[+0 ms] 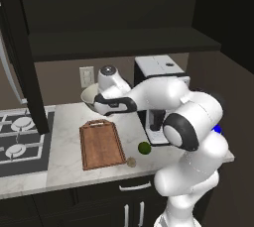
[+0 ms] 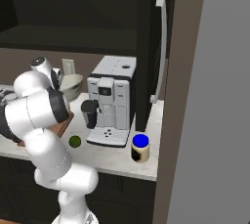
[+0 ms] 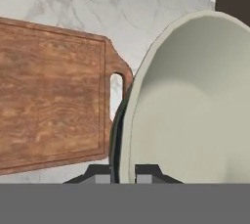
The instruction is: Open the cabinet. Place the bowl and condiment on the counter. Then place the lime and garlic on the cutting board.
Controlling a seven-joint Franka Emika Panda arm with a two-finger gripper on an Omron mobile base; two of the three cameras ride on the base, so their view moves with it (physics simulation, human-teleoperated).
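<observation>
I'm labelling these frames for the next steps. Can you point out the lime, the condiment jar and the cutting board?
lime (image 1: 144,147): left base view, middle of the fruit.
condiment jar (image 2: 140,141): right base view, its blue lid.
cutting board (image 3: 49,96): hand view, flat wooden face.

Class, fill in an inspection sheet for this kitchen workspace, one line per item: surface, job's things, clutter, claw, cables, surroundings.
Surface: marbled counter, pale, with a thick edge.
Job's things: cabinet open, shelves dark. Bowl held by its rim above the counter, beside the handle end of the cutting board. Lime and garlic on the counter, right of the board, not on it. Condiment upright on the counter near the coffee machine.
Clutter: coffee machine on the counter.
Claw: claw shut on the bowl's rim.
Cables: nothing seen.
Surroundings: stove left of the counter; wall socket behind; dark lower cabinets below.
</observation>
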